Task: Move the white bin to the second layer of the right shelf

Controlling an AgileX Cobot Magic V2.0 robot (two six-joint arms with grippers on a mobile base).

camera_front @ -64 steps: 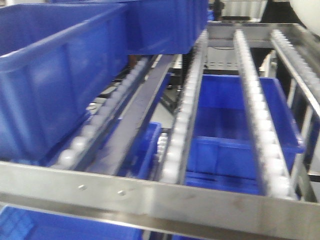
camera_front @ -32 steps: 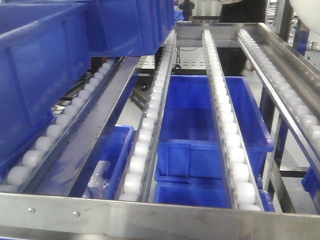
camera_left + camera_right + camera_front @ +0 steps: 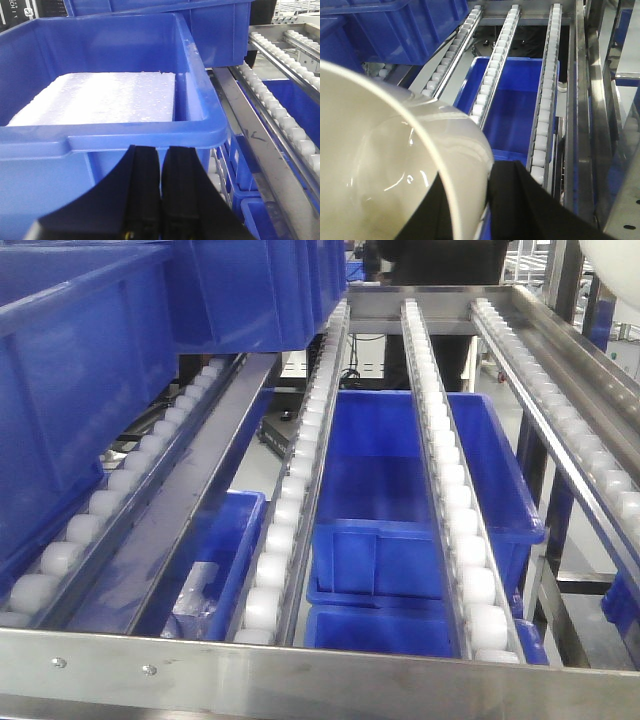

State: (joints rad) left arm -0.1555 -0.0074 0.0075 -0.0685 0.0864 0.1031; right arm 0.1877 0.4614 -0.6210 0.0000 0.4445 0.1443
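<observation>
Exterior front-facing view had steadied, blur gone, and the right shelf second layer point(image 3: 437, 455) lay squarely ahead. The white bin point(image 3: 385, 165) hung above it, wall pinched by the right gripper point(image 3: 470, 210); the left gripper point(image 3: 160, 185) was pressed together. Placement seemed near.

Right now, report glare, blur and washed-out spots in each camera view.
Front view: sharp, soft sheen on the steel front bar, white bin corner blown out top right. Left wrist view: white slab in the blue crate overexposed; left gripper a dark silhouette. Right wrist view: white bin looms close and soft with glare streaks; roller rails behind are crisp.
</observation>
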